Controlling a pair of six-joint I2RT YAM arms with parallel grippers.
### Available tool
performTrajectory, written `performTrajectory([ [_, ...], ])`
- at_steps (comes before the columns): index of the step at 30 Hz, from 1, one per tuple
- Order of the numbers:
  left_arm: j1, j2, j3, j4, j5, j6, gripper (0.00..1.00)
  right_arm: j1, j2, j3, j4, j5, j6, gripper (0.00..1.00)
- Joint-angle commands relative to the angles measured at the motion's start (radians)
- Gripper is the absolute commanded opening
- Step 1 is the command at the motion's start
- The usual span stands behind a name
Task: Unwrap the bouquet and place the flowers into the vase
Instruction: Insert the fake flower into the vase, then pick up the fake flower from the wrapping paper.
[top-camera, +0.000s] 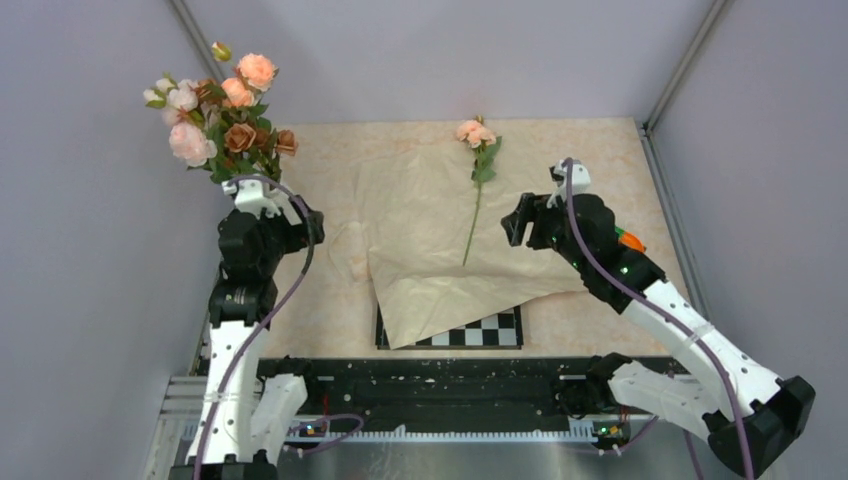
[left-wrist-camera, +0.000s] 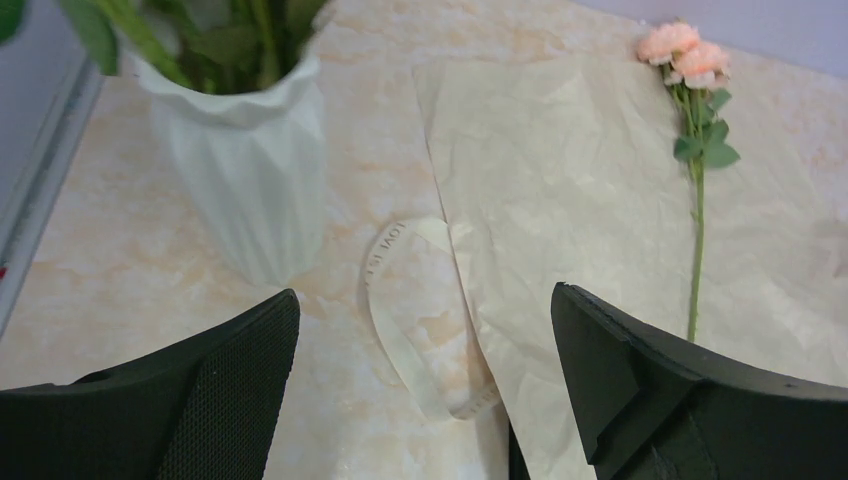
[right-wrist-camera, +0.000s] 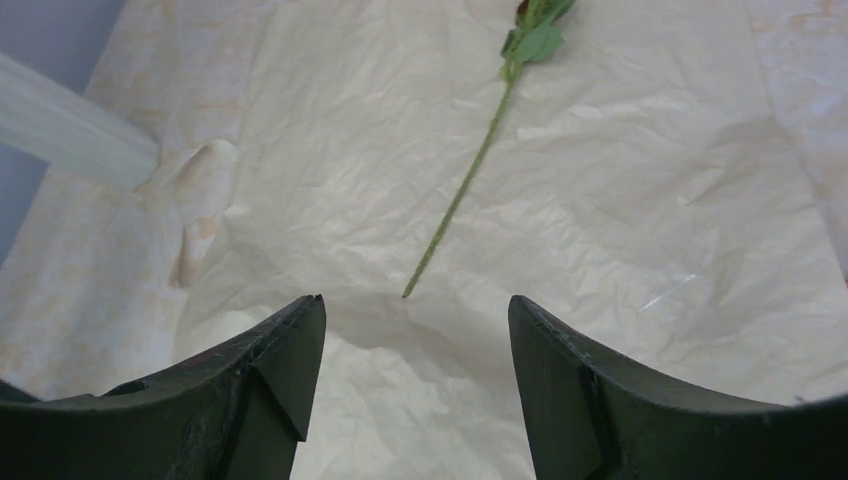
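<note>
Lying just ahead of right end effector (right-wrist-camera: 416, 300): lone rose (right-wrist-camera: 465, 172) (stem tip nearest) | jaws wide, empty

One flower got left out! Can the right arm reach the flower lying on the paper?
Probably yes. The flower lies alone on the flat paper, its stem end just ahead of the right arm's open fingers, with nothing between them.

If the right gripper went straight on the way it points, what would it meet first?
Likely the cut end of the rose, lying on the paper ahead of the right gripper; depth is unclear, so perhaps paper first.
</note>
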Motion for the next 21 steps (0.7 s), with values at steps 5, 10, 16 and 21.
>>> performTrajectory([
  [5, -0.187, 0.116, 0.074, -0.101, -0.05, 0.124, 0.99, 0.0, 0.218, 0.13, -0.094, 0.151, 0.007, 0.68],
  [10, -0.19, 0.167, 0.114, -0.066, 0.015, 0.15, 0.99, -0.001, 0.427, 0.204, -0.056, 0.115, -0.002, 0.68],
  [16, -0.19, 0.178, 0.089, -0.019, 0.079, 0.115, 0.99, -0.039, 0.738, 0.373, -0.028, 0.037, -0.004, 0.67],
  [21, -0.19, 0.179, 0.07, -0.021, 0.131, 0.108, 0.99, -0.081, 0.95, 0.532, -0.034, -0.007, -0.025, 0.64],
])
